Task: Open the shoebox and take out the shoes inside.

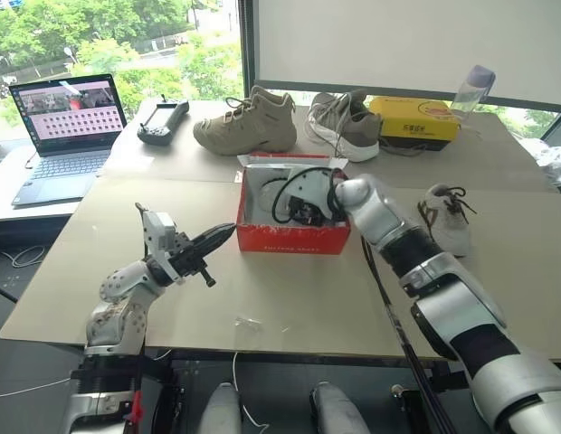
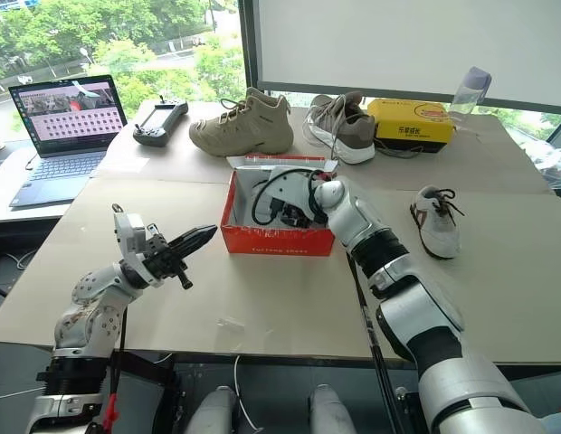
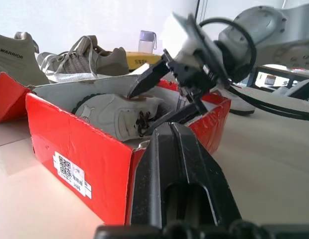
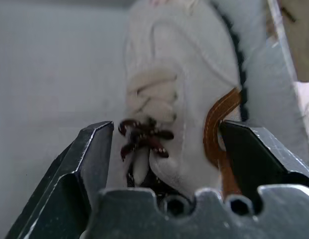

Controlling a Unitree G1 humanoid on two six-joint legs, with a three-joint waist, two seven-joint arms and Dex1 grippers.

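- Already the red shoebox (image 1: 293, 237) stands open at the centre of the worktop (image 1: 262, 298); opening it looks done.
- One cream sneaker (image 1: 446, 217) lies out on the worktop at about 3 o'clock from the box, well apart from it, so I judge the emptying half finished.
- Its mate (image 4: 179, 99) is in the box, dark laces up.
- Reaching into the box, the right hand (image 4: 167, 144) has its fingers spread either side of that sneaker, not yet pinching it.
- At 8 o'clock from the box, near it, the left hand (image 1: 217, 240) hovers pressed together, empty.
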